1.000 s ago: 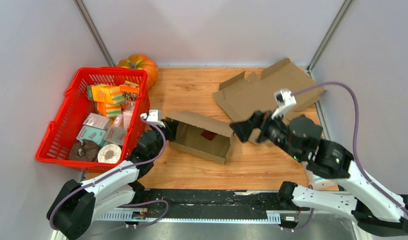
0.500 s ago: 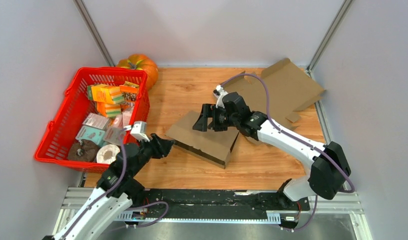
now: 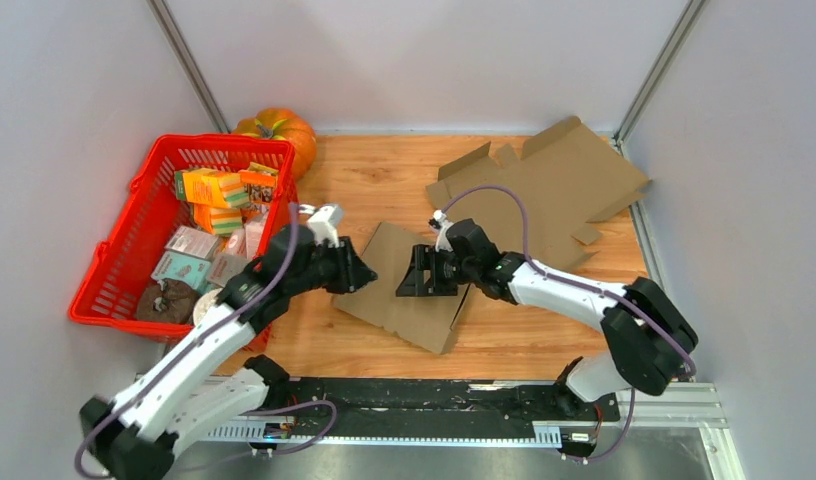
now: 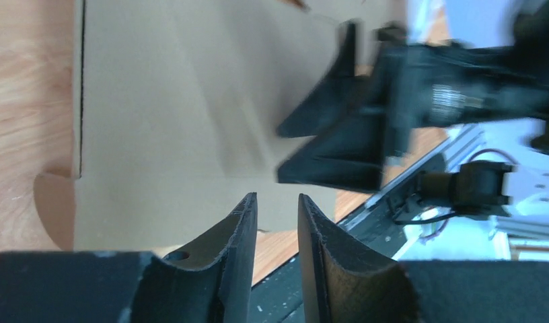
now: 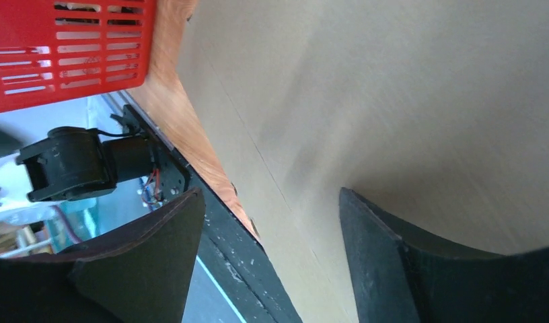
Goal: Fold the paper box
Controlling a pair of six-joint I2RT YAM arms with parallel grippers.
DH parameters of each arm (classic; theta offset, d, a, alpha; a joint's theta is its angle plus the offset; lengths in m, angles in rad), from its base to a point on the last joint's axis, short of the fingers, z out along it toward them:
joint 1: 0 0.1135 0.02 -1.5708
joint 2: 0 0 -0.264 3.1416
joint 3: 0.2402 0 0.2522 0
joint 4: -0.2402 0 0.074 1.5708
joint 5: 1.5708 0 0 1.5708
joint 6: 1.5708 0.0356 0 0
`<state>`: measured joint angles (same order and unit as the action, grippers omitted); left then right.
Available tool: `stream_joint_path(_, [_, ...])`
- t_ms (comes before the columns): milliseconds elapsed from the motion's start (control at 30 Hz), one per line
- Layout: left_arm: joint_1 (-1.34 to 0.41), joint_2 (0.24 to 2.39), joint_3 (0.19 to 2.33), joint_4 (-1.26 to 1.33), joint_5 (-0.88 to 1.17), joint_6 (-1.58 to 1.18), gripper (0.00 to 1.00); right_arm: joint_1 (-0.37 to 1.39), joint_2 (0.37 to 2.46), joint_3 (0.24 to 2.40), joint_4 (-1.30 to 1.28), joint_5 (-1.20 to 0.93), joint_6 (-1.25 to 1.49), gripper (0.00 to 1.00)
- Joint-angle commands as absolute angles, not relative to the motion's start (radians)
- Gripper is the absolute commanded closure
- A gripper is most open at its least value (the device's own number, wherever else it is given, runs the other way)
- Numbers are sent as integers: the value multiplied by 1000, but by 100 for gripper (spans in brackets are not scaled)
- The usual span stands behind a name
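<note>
The brown paper box (image 3: 399,300) lies on the wooden table with its lid down flat; the lid fills the left wrist view (image 4: 191,101) and the right wrist view (image 5: 393,101). My left gripper (image 3: 367,275) is at the box's left edge, well above the lid. Its fingers (image 4: 275,196) stand a narrow gap apart with nothing between them. My right gripper (image 3: 412,282) is open and low over the lid's middle, one finger (image 5: 379,249) close against the cardboard. It holds nothing, and it also shows in the left wrist view (image 4: 339,141).
A flat unfolded cardboard sheet (image 3: 554,185) lies at the back right. A red basket (image 3: 119,265) full of small packs stands at the left, with an orange pumpkin (image 3: 281,130) behind it. The table's near edge and black rail (image 3: 414,392) run just below the box.
The box lid has gone down from open to flat. My left arm has swung up and right to the box's left edge. My right gripper has come in from the right and settled low over the lid.
</note>
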<state>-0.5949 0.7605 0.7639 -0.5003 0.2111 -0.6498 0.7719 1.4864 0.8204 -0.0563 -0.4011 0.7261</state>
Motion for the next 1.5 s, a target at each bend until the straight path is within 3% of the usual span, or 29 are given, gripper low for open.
stream_joint_path(0, [-597,1027,772,-339,299,-592,67,775,1326,832,-263,-237,596,20])
stream_joint_path(167, [-609,1179,729,-273,180,-551,66,752,1045,718,-443,-76,552,0])
stream_joint_path(267, [-615,1200,790,-299,160,-500,62,635,1005,608,-353,-145,613,0])
stream_joint_path(300, [-626,1186,799,-304,134,-474,54,602,1011,588,-315,-181,633,1])
stream_joint_path(433, [-617,1184,903,-432,20,-407,40,516,1110,546,-141,-253,649,12])
stream_joint_path(500, [-583,1230,957,-474,59,-391,31,502,1173,551,-77,-314,649,19])
stream_joint_path(700, [-442,1347,1026,-485,114,-391,28,440,1174,500,-40,-333,663,38])
stream_joint_path(967, [-370,1401,994,-410,213,-393,26,315,1153,416,-49,-397,638,52])
stream_joint_path(1067, [-367,1394,985,-407,213,-387,26,304,1132,402,-9,-455,655,50])
stream_joint_path(1100, [-365,1388,979,-399,216,-387,25,305,1111,400,21,-459,664,44])
stream_joint_path(1200, [-350,1387,968,-376,241,-402,25,304,1106,460,-83,-407,628,40])
stream_joint_path(1367, [-313,1428,970,-355,302,-408,25,305,1190,472,49,-494,643,41])
stream_joint_path(1467, [-307,1451,969,-339,325,-411,25,302,1262,492,74,-483,657,50])
